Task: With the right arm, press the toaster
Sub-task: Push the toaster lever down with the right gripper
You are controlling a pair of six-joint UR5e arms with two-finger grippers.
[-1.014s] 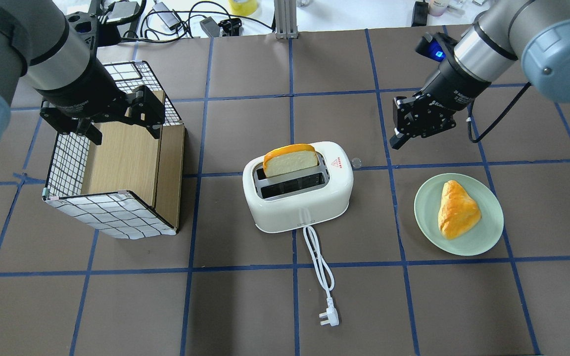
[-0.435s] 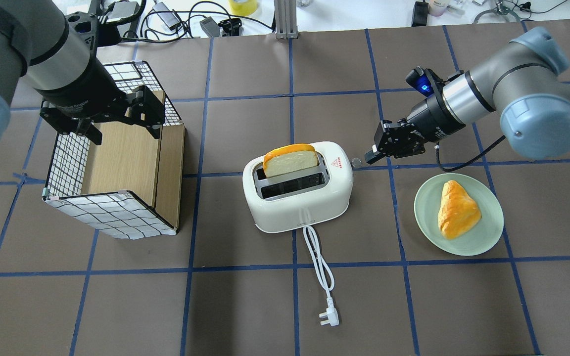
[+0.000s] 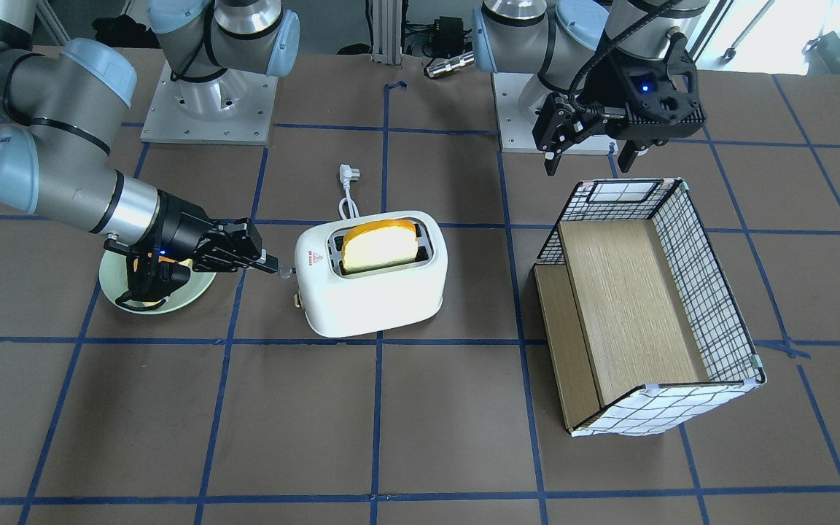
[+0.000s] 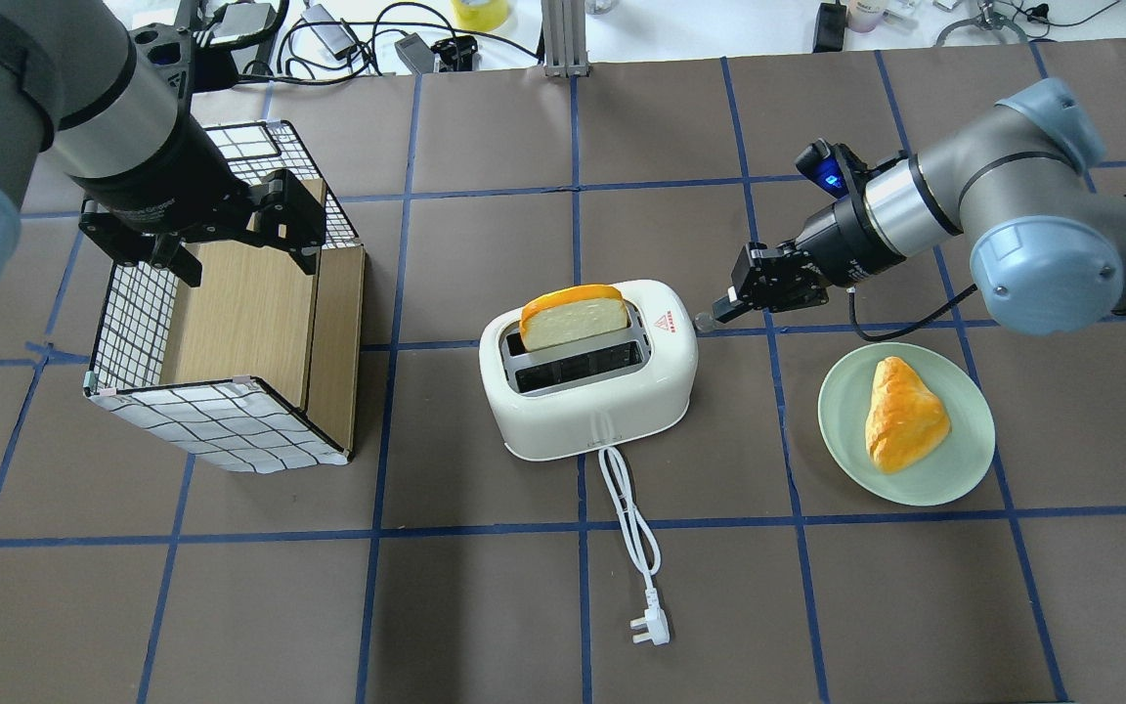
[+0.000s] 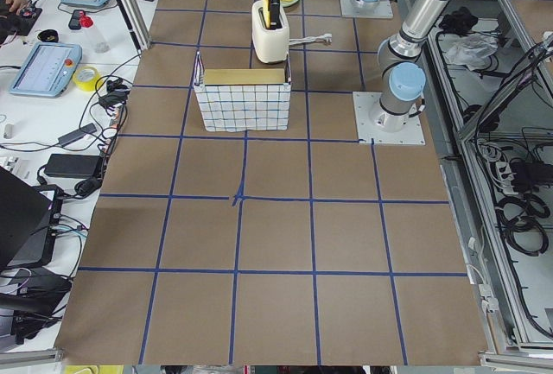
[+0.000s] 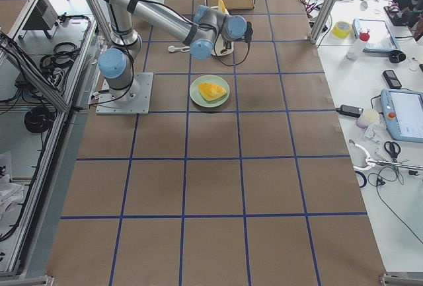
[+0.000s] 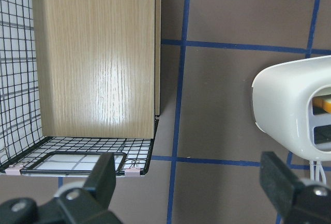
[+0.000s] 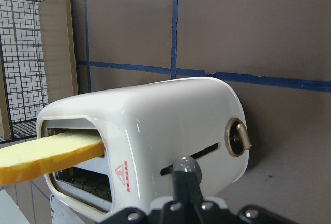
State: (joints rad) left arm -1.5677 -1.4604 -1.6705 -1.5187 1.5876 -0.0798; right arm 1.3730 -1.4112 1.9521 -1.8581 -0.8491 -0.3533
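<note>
Mid-table: toaster (image 4: 587,391), btwn basket (image 4: 231,416) on robot's left and plate (image 4: 846,455) w/ pastry (image 4: 905,416) on its right. Its cord (image 4: 629,518) and plug (image 4: 651,631) trail toward robot side. In the slot farther from robot, bread slice (image 4: 573,318) stands high. A clear knob (image 4: 703,321) sticks out of the toaster end facing the plate, w/ red warning mark (image 4: 664,321) on top nr that end. Low, level w/ that end, right gripper (image 4: 724,313) has fingers pressed together, gripping nothing. In wrist cam the closed tips sit right against the knob. Above the basket, left gripper (image 4: 201,235) hangs w/ fingers spread wide, nothing btwn them.
</note>
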